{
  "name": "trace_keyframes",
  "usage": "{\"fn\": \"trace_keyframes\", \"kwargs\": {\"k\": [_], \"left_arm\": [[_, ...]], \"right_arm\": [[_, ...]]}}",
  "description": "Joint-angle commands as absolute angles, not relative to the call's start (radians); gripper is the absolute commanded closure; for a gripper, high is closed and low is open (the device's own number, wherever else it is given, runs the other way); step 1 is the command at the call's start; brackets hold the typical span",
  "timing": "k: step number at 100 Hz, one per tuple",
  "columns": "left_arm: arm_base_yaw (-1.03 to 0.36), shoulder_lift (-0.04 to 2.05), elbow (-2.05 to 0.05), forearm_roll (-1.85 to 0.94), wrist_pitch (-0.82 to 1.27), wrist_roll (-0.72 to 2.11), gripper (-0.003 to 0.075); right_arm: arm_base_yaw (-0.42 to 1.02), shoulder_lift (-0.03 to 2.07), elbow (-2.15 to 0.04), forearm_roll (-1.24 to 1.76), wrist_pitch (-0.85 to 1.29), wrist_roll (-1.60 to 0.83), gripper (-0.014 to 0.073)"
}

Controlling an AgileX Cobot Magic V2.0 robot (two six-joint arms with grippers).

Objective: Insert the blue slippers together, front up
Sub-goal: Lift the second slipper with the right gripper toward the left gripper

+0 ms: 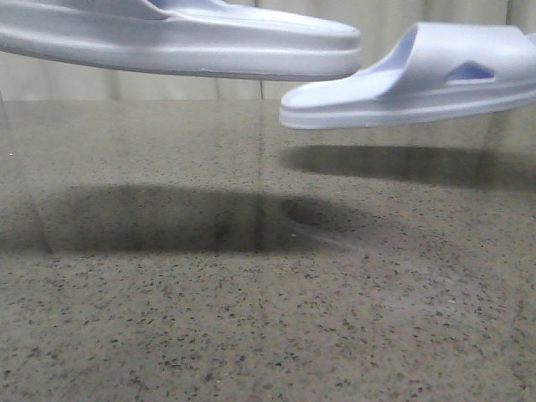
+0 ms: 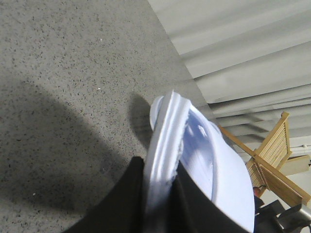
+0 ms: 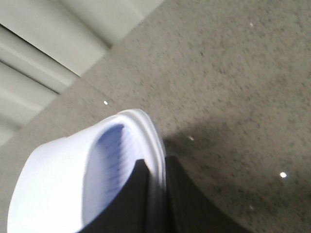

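Note:
Two pale blue slippers hang in the air above the speckled table [image 1: 268,318]. In the front view the left slipper [image 1: 176,38] fills the top left, its sole edge towards me. The right slipper [image 1: 419,79] floats at the top right, strap with a triangular cut-out showing. No gripper shows in the front view. In the left wrist view my left gripper [image 2: 160,170] is shut on the left slipper's [image 2: 194,145] sole edge. My right gripper [image 3: 156,167] is shut on the right slipper's [image 3: 63,179] sole rim, the ribbed footbed showing beside it.
Both slippers throw dark shadows [image 1: 167,218] on the table. Pale curtains [image 1: 209,88] hang behind the table's far edge. A wooden slatted frame [image 2: 274,145] stands beyond the table in the left wrist view.

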State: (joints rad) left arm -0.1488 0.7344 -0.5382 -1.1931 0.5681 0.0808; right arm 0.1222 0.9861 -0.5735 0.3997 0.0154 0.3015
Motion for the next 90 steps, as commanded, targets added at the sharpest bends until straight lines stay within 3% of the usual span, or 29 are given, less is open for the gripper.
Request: {"fn": "trace_keyframes", "kwargs": {"k": [1,19,55,90], "left_arm": [[-0.157,0.729,-0.566,-1.248,0.551,0.072,0.0704],[-0.157,0.729,-0.566,-1.248,0.549,0.072,0.0704],[-0.157,0.759,-0.566,-1.291,0.546,0.072,0.0704],[-0.157,0.759,-0.566,-1.327,0.546,0.072,0.0704]], "right_arm": [[0.114,0.934,-0.646,0.408,-0.106,0.29,0.0701],[0.114,0.844,-0.725,0.408,-0.069,0.29,0.07],[0.114,0.651,-0.779,0.445,0.255,0.29,0.07],[0.116,0.617,-0.779,0.503,0.503,0.29,0.0701]]}}
